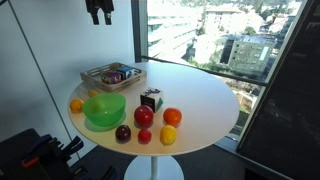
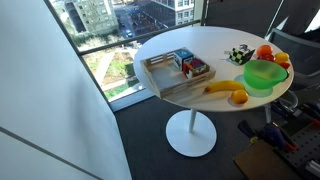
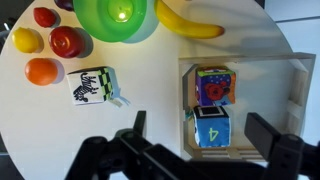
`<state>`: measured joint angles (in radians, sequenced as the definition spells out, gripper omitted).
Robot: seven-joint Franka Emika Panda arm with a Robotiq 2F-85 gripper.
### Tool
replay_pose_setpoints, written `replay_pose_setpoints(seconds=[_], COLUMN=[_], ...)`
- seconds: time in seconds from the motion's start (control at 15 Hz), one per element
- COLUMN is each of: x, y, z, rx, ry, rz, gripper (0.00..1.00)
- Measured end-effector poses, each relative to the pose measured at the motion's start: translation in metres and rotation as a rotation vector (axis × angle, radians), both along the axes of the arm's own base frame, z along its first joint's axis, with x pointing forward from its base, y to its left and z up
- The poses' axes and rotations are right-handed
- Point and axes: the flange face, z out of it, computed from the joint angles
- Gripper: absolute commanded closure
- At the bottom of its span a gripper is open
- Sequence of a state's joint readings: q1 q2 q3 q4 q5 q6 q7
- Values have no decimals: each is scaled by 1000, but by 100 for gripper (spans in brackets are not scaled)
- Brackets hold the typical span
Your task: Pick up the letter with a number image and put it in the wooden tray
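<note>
Green bowl at the surface's edge. Banana just beside it, with apple, lemon and orange opposite. Patterned cube toward the middle.

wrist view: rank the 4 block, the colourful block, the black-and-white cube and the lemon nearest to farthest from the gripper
1. block with the 4, in the wooden tray, between the open gripper's fingers.
2. colourful block, just beyond it in the same tray.
3. black-and-white cube, outside the tray, off to the picture's left.
4. lemon, far upper-left corner.
</note>
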<state>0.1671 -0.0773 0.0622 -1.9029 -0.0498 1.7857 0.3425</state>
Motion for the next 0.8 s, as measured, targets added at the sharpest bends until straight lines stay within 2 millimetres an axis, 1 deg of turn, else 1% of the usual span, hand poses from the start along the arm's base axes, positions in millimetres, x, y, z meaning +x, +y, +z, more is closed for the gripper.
replay_pose_setpoints(seconds=[0.4,0.8], x=[-17,-18], y=[-10,-13], z=[0,-2], rx=[36,46], ry=[10,16], rz=[74,74], gripper=[0,0])
